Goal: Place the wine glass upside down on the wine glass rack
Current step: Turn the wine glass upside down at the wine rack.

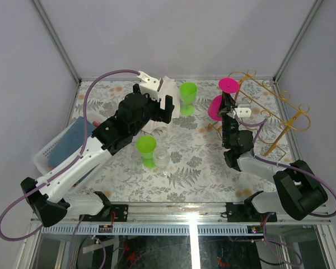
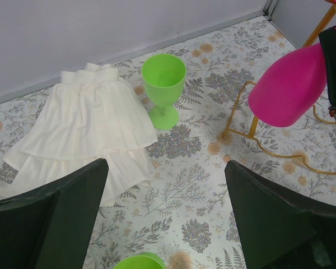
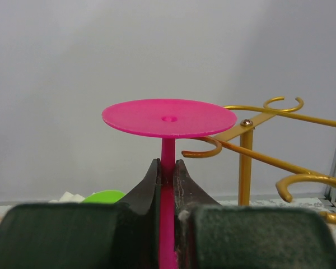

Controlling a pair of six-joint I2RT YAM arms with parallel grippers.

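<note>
The pink wine glass [image 1: 215, 106] hangs upside down above the table, foot [image 3: 169, 117] uppermost and bowl [image 2: 288, 87] downward. My right gripper [image 3: 167, 168] is shut on its stem just under the foot. The gold wire wine glass rack [image 1: 280, 106] stands to the right of the glass. In the right wrist view, the curled end of one of its rails [image 3: 204, 150] lies just under the right rim of the foot. My left gripper [image 2: 165, 213] hovers open over the patterned table, holding nothing, well left of the pink glass.
An upright green glass [image 1: 187, 95] stands beside a white cloth [image 2: 89, 129] at the back. A second green glass [image 1: 147, 150] and a clear glass [image 1: 161, 158] stand mid-table. A white basket [image 1: 45, 154] holding something blue sits at the left edge.
</note>
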